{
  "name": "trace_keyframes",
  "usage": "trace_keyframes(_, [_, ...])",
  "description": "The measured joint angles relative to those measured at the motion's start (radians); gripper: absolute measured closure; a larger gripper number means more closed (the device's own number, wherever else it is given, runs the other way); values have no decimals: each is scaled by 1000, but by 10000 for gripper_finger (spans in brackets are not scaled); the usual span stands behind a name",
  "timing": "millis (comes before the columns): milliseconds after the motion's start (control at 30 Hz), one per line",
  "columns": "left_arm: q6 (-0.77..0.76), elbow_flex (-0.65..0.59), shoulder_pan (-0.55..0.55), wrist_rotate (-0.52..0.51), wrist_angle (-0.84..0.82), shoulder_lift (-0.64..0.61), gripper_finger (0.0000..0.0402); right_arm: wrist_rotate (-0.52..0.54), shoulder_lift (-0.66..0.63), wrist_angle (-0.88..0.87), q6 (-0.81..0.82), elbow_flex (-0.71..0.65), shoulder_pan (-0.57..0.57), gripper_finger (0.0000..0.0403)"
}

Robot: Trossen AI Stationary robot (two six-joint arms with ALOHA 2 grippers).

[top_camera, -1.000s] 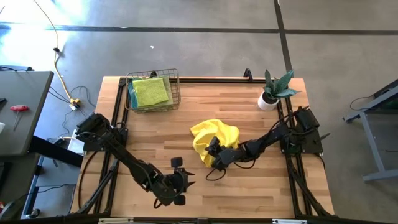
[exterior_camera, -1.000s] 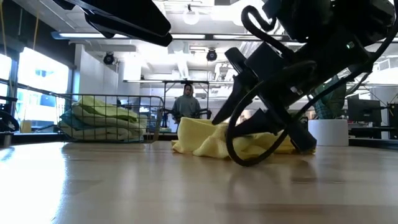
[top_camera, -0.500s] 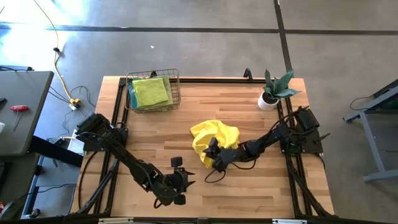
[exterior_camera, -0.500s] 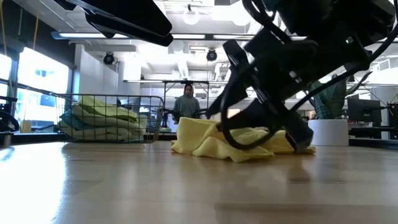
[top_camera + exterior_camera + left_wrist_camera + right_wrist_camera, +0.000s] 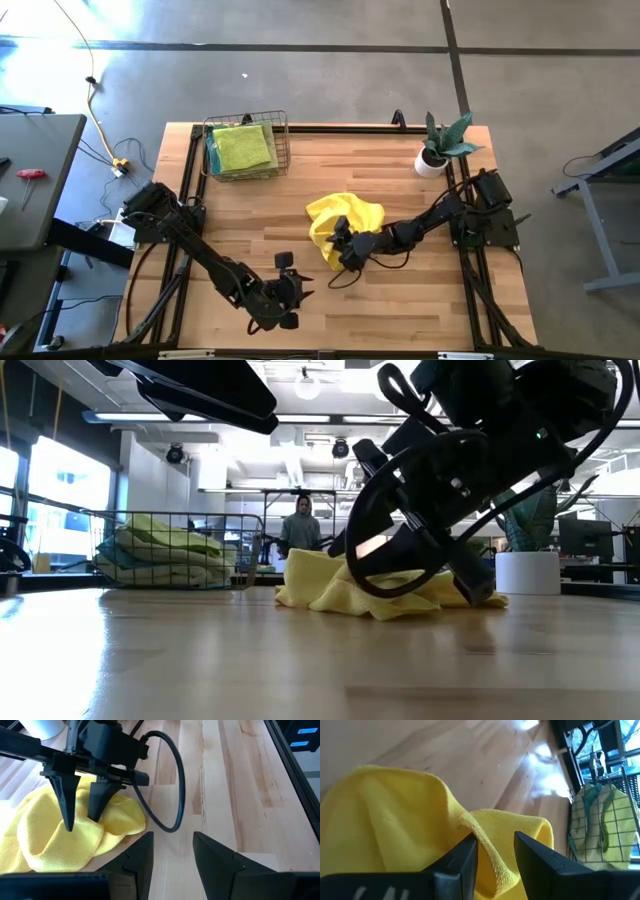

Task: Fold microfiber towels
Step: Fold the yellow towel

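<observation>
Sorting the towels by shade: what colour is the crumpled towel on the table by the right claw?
Bright yellow: the crumpled towel shows best in the left wrist view, under the right claw.

Ahead of the left hand (image 5: 296,290), bare table (image 5: 420,300) lies open up to the yellow towel (image 5: 345,215), where the right hand (image 5: 342,240) blocks. Wire basket (image 5: 247,147) and potted plant (image 5: 440,145) stand well beyond.
</observation>
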Motion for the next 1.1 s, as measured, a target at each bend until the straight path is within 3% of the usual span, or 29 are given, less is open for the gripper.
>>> trace_keyframes(233, [0,0,0,-12,-1,0,273,-83,13,10,1,0,-12,284])
trace_keyframes(500, [0,0,2,-18,-3,0,273,-89,58,87,73,2,-34,287])
trace_keyframes(667, [0,0,2,-18,-5,0,273,-84,62,114,113,0,-40,337])
trace_keyframes(800, [0,0,2,-18,-5,0,273,-33,63,132,108,0,-27,394])
trace_keyframes(1100, [0,0,2,-18,-6,0,273,101,-5,135,216,0,53,400])
